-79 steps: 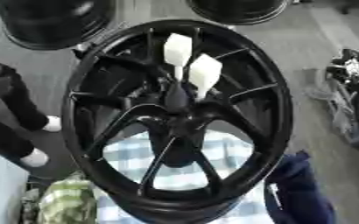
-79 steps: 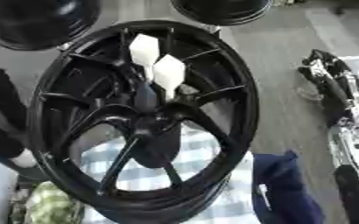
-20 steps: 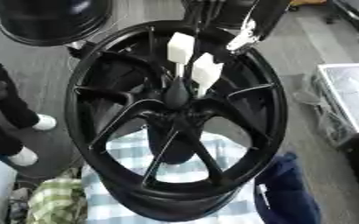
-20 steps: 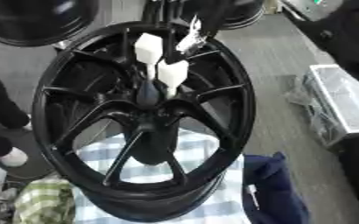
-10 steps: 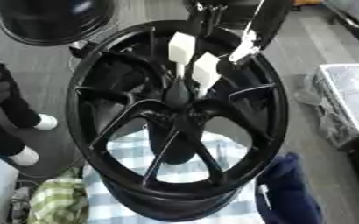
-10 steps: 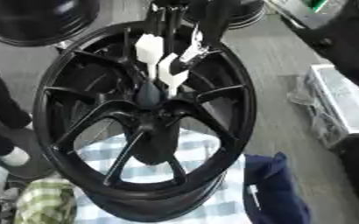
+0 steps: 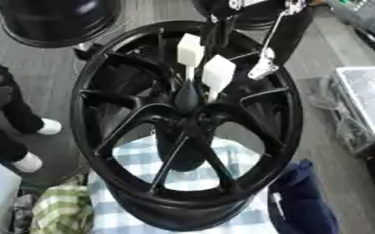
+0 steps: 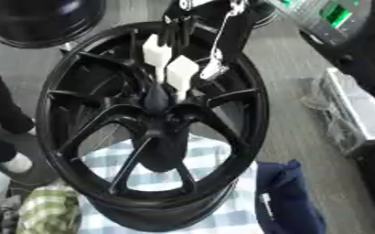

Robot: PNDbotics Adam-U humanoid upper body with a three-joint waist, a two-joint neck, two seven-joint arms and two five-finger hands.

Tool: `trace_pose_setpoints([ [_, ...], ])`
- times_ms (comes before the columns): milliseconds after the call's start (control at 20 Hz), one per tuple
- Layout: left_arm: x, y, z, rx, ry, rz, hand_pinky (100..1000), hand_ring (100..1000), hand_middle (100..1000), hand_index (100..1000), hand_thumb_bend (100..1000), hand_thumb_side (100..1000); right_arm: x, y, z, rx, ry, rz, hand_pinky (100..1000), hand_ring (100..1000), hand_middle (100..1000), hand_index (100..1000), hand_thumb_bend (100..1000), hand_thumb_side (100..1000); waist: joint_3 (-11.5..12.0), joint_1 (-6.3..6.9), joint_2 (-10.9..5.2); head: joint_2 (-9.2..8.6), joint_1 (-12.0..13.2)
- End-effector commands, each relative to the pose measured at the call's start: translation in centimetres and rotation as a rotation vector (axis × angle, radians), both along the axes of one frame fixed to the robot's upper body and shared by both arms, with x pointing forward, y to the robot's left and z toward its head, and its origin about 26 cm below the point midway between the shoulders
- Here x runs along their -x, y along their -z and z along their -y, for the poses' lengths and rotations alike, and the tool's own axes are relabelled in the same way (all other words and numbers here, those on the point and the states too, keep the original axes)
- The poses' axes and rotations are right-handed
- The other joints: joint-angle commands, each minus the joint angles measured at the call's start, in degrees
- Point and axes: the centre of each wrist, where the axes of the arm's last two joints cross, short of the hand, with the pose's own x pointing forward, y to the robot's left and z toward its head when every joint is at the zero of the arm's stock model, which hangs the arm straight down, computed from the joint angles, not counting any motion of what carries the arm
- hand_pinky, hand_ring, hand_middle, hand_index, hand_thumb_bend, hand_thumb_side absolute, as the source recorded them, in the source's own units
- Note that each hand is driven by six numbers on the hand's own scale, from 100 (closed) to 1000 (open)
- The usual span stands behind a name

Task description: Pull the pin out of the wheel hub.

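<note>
Wheel hub (image 7: 187, 132), black and spoked, stands on checked cloth (image 7: 222, 169); two white pins (image 7: 204, 68) stick up from its centre. A hand (image 7: 259, 27) reaches down from the top, its fingers' state unclear. Right eye view: a blue bag (image 8: 286, 196) beside the rim, a grey box (image 8: 359, 114) well apart.

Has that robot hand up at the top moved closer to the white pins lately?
Yes. The hand has come in from the top edge over the wheel rim toward the white pins.

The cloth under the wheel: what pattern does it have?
Blue and white check cloth, clearest in the left eye view.
</note>
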Motion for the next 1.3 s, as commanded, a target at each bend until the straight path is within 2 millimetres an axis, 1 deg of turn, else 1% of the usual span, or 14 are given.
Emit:
trace_pose_setpoints([
  [50,0.0,-0.9,-0.1,-0.017,0.004,0.026,770,689,676,708,100,831,0.5,-1.3,0.8,-0.008,0.008,0.049,806,709,724,810,450,254,0.03,0.25,-0.72,0.32,0.20],
  [450,-0.1,-0.8,0.0,-0.013,0.008,0.024,771,690,676,708,100,834,0.6,-1.0,0.9,-0.030,-0.003,0.091,822,759,743,821,433,198,0.15,0.35,-0.46,0.32,-0.12],
  [1300,-0.1,-0.9,0.1,-0.007,0.009,0.026,773,691,678,707,100,836,-0.2,0.3,1.3,-0.032,0.013,0.077,823,754,727,804,438,204,0.70,0.46,0.35,0.32,-0.50],
])
